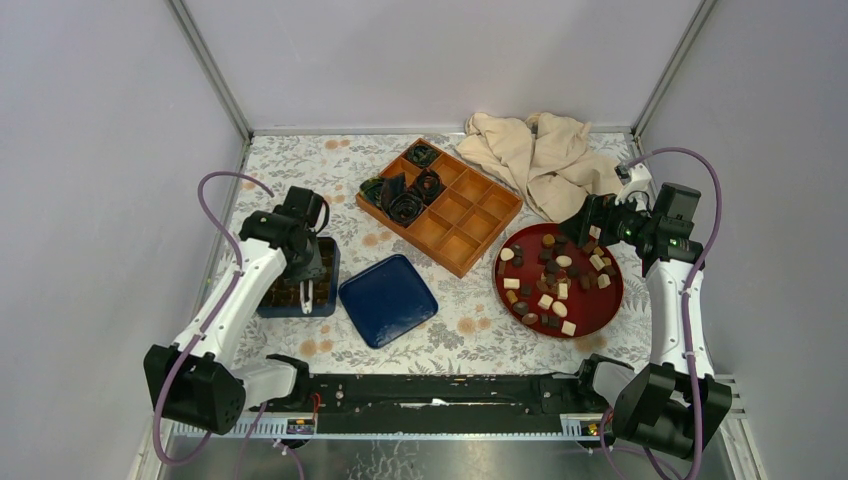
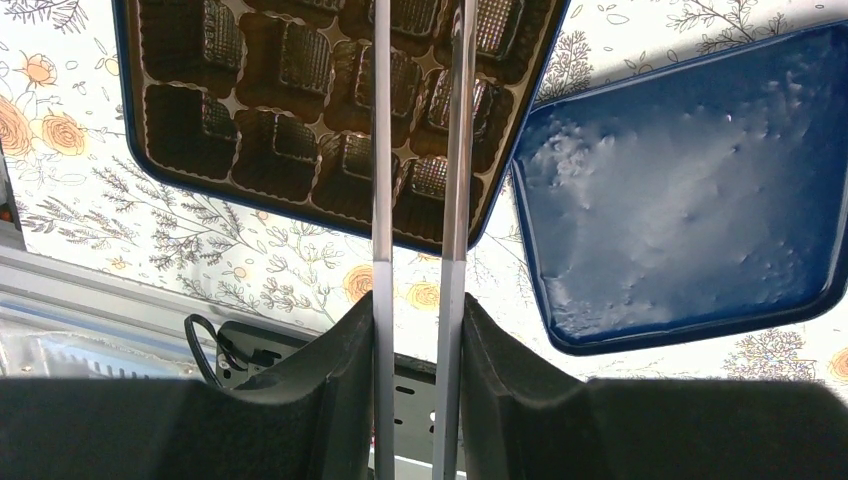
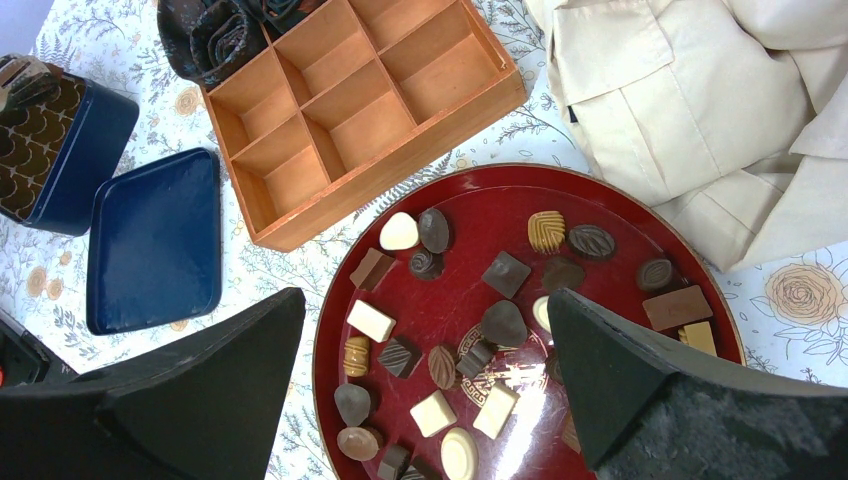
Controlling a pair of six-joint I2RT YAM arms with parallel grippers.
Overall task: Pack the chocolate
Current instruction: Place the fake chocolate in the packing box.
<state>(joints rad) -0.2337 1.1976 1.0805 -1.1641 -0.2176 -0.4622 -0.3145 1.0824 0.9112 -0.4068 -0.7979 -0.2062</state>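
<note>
My left claw [image 2: 415, 310] pinches thin shiny tongs [image 2: 381, 150] over the ribbed brown insert [image 2: 290, 60]; my right claw [image 3: 425, 300] gapes above moulded chocolate [image 3: 505, 272] on a glossy round tray [image 3: 455, 205].

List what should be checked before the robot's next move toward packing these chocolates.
1. Right tool open and empty above the red plate: ok.
2. Chocolates lying loose on the plate: ok.
3. Blue box uncovered, lid beside it: ok.
4. Visible pockets of the brown insert empty: ok.
5. Left tool gripping the metal tongs over the box: ok.
6. Tongs' tips empty: cannot tell, they are cut off or too small to see.
</note>
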